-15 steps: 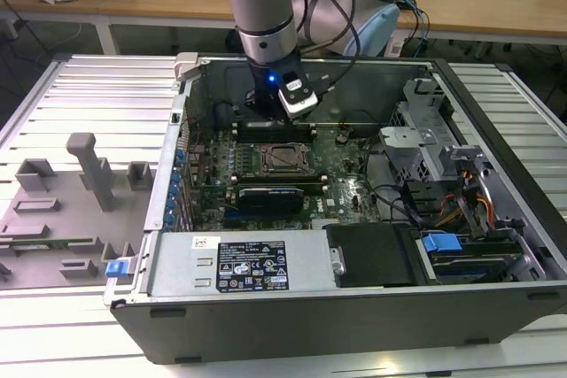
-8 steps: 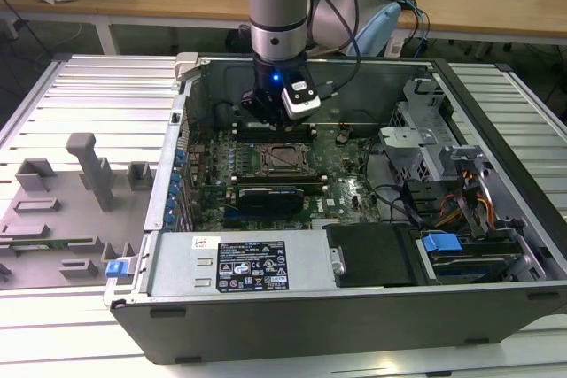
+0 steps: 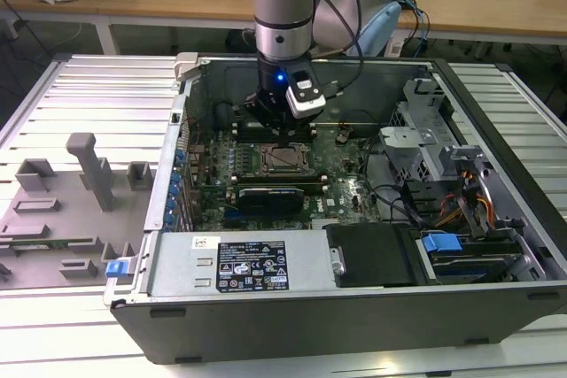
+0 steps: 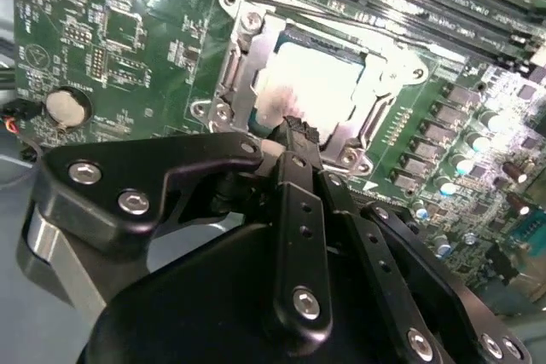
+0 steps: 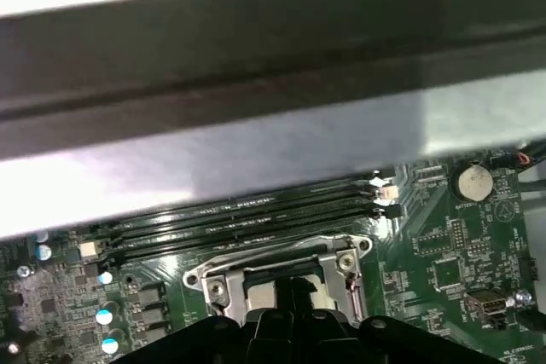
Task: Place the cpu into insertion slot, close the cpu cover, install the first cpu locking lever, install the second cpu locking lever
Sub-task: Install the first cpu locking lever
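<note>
Half the cpu [image 4: 320, 83] shows past the pincer [image 4: 294, 130], whose tips look pressed together above it.

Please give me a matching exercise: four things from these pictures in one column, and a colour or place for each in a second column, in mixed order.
1. cpu
2. cpu cover
3. gripper
4. circuit board

A. green
B. black, just above the socket
C. pale, lying inside the socket
D. silvery frame around the chip

Pairs: 1-C, 2-D, 3-B, 4-A
</note>
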Motion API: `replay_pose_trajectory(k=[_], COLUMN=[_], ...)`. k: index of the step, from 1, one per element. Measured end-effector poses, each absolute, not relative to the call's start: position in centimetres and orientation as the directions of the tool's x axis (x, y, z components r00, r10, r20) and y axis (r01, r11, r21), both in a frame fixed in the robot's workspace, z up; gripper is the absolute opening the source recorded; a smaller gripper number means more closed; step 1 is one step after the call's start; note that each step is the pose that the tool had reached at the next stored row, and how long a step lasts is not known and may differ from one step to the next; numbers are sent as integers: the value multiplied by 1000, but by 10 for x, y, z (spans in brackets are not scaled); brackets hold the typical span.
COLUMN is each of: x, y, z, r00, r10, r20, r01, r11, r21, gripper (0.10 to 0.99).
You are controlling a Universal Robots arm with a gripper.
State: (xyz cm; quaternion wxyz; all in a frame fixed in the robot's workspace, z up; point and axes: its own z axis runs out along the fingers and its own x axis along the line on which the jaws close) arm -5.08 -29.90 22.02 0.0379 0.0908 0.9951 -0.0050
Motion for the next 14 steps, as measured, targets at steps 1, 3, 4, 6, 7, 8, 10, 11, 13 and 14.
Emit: replay_pose_trajectory(k=[1,3,4,6,7,8,10,11,13,14], x=[-51,-51,-51,-51,-51,-51,-51,-51,-51,-51], y=[-302,-312,-315,-322,-323,-323,-323,-323,-323,-323], z=[220,220,220,220,220,220,225,229,239,244], r00=[-981,-981,-981,-981,-981,-981,-981,-981,-981,-981], r10=[180,181,180,180,180,179,179,179,179,179], r20=[-76,-76,-76,-76,-76,-76,-76,-76,-76,-76], r01=[181,181,181,181,180,180,179,179,179,179], r11=[983,983,983,983,984,984,984,984,984,984], r21=[-3,-3,-3,-3,-3,-3,-3,-3,-3,-3], gripper=[106,106,106,106,106,106,106,106,106,106])
